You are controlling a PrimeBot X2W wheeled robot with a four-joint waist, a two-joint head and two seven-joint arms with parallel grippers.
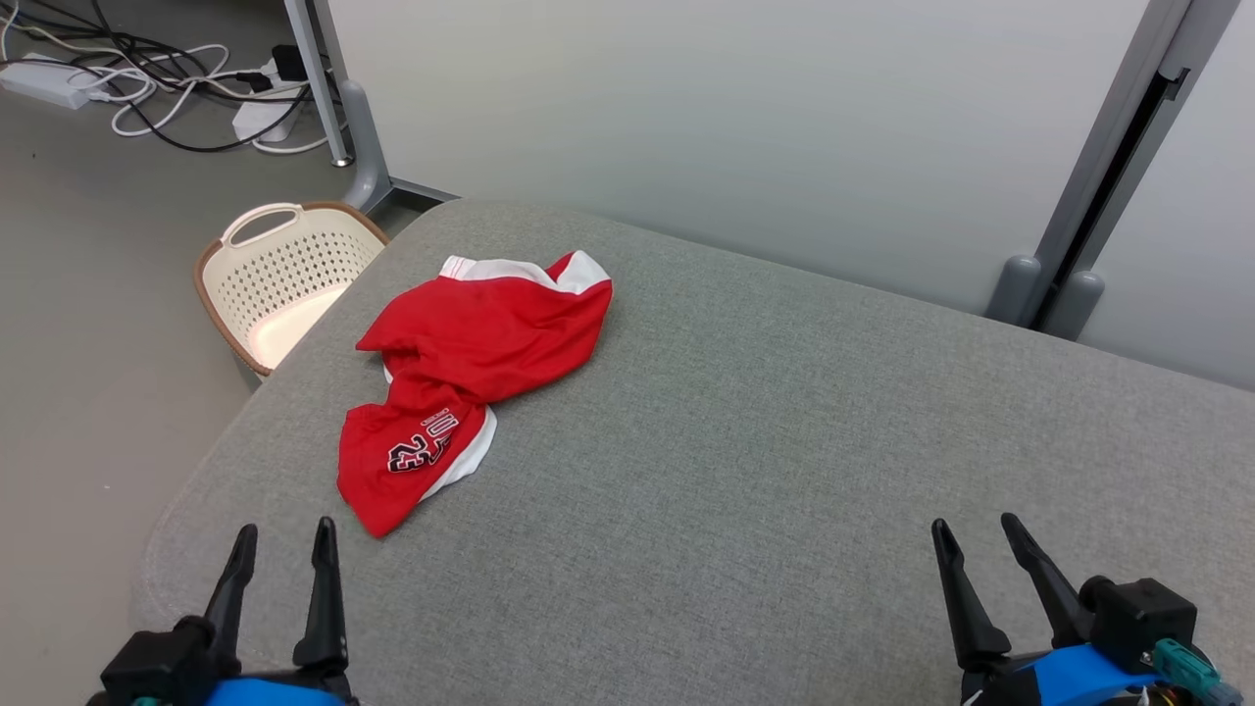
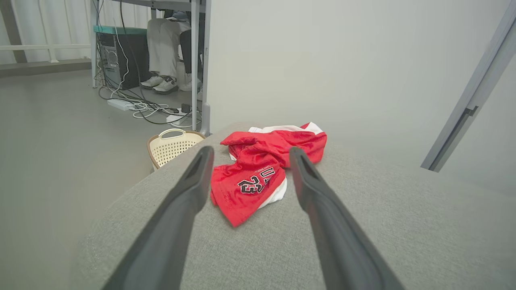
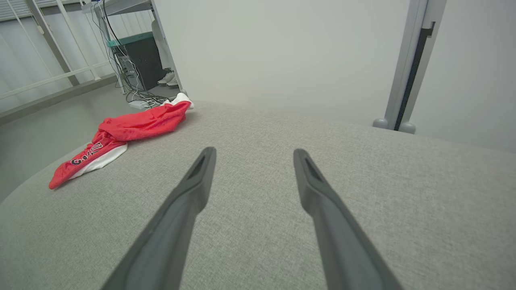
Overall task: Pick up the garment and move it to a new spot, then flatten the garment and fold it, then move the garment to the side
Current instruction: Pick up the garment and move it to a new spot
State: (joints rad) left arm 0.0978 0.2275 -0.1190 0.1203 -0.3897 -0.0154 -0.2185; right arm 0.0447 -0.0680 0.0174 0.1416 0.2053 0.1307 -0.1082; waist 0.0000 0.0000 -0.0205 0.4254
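Crumpled red garment (image 1: 480,343) lies near the grey counter's (image 1: 735,441) left edge; left pincer (image 1: 285,527) and right pincer (image 1: 975,522) stand empty, jaws wide, seemingly poised for pickup.

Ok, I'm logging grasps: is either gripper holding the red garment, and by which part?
Nothing is held. The left gripper and right gripper are both open, apart from the red garment, which lies crumpled on the grey table.
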